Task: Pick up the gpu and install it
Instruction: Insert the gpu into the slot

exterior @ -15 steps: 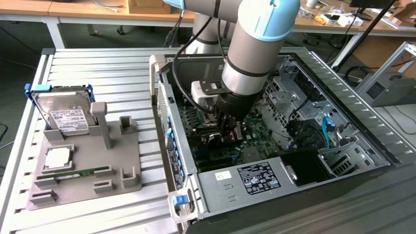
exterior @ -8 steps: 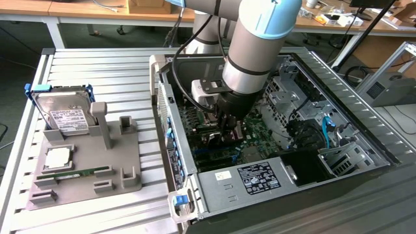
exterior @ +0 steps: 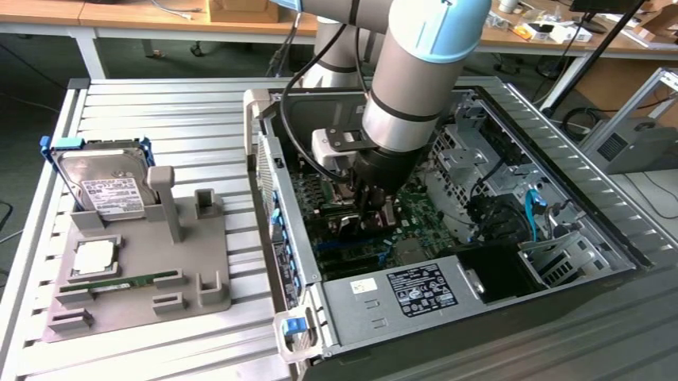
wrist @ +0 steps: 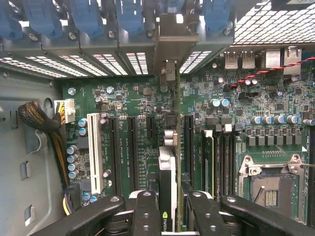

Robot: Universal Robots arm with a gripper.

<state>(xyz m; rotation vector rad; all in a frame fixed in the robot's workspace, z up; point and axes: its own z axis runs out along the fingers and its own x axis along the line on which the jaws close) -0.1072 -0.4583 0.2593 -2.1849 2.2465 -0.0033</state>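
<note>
2 fingers (wrist: 145, 211) grip the gpu (wrist: 167, 172) on edge over the motherboard (wrist: 123, 98), long axis pointing bracket-first at the rear slots (wrist: 98, 61)

**Gripper (wrist: 170, 209) clamped on the gpu (wrist: 167, 164) over the motherboard (wrist: 142, 93).**
The card is seen edge-on between two black fingers (wrist: 145, 211), parallel to the black expansion slots (wrist: 133, 147) on either side of it. A grey metal bracket (wrist: 171, 34) in line with it meets the row of blue clips (wrist: 88, 17). A white slot (wrist: 94, 152), a cable bundle (wrist: 47, 128) and the CPU socket (wrist: 268, 189) lie farther out.
</note>
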